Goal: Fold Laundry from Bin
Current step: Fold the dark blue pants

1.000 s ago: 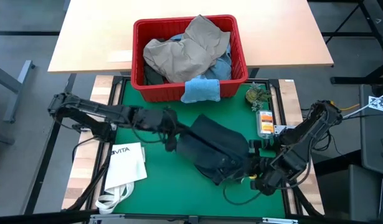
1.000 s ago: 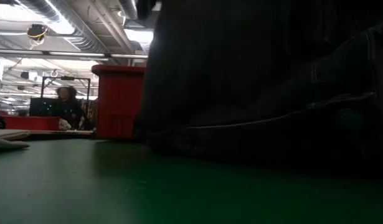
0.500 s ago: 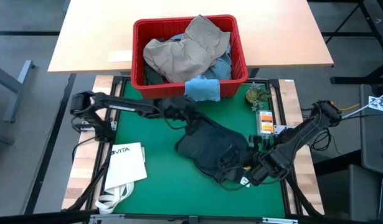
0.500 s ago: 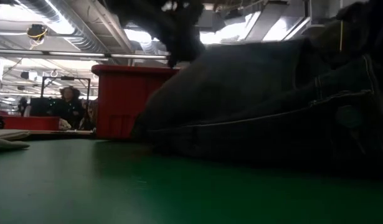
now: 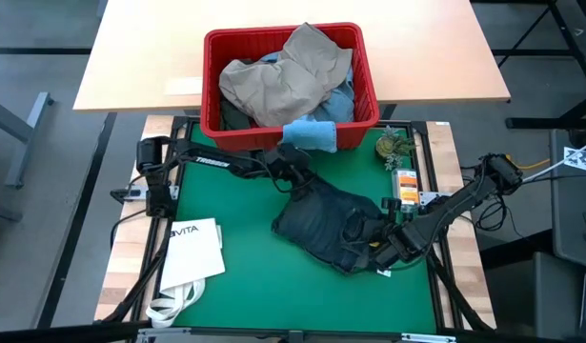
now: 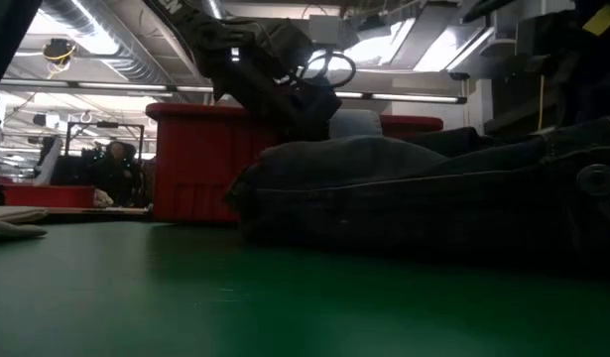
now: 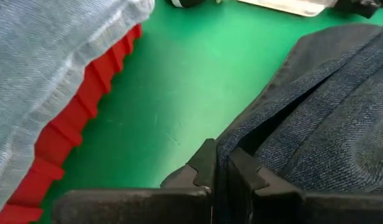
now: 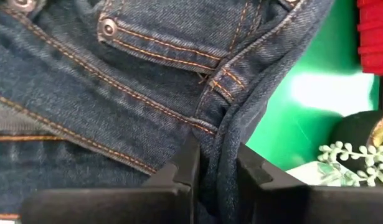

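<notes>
You have the dark navy jeans (image 5: 335,224) lying folded into a compact bundle on the green mat (image 5: 235,286), right of centre in the high view, gripped from both ends. Your left gripper (image 5: 297,183) sits at the jeans' upper left edge, just below the red bin (image 5: 216,129); its wrist view shows the fingers (image 7: 207,168) pressed almost together with a fold of denim edge pinched between them. Your right gripper (image 5: 386,243) is at the jeans' lower right side; its wrist view shows the fingers (image 8: 188,163) clamped on the stitched waistband near a rivet, cloth filling the gap between them.

The bin stands at the top centre of the high view, heaped with laundry: khaki trousers (image 5: 283,76) on top, light blue jeans (image 5: 342,100) beneath, and a small light blue cloth (image 5: 308,136) draped over its front rim. The white VITA tote bag (image 5: 191,252) lies at the lower left, well apart from the jeans. A small plant (image 5: 393,145) sits at the mat's upper right corner
</notes>
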Motion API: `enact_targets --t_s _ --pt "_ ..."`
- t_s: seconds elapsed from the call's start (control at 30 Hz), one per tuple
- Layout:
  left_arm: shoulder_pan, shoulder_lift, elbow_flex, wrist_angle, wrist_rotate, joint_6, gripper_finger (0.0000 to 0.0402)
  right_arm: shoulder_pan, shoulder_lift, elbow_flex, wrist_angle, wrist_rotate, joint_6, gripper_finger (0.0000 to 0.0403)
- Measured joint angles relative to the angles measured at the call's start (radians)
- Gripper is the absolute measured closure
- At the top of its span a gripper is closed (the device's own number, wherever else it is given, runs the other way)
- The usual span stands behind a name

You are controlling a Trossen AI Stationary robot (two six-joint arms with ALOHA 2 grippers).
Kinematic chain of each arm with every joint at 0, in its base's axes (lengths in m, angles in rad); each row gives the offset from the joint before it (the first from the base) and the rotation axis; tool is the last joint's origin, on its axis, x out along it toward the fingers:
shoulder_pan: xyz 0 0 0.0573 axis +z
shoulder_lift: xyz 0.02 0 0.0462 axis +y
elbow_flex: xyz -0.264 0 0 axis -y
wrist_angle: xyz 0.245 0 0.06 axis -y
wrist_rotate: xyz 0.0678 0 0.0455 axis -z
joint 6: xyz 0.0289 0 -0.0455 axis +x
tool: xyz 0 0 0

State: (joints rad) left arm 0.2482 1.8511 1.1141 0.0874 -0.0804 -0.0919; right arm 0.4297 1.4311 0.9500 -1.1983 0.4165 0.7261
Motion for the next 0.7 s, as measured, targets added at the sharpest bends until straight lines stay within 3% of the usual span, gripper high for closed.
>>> enact_targets --t_s 0.33,0.7 --pt "-0.009 0.002 -0.001 0.075 -0.039 0.107 0.0382 -0.006 0.000 -0.010 -0.008 0.007 -0.027 0.0315" --pt "-0.008 -0.003 -0.002 0.089 -0.075 0.132 0.0248 -0.006 0.000 -0.010 -0.018 -0.006 -0.028 0.0242"
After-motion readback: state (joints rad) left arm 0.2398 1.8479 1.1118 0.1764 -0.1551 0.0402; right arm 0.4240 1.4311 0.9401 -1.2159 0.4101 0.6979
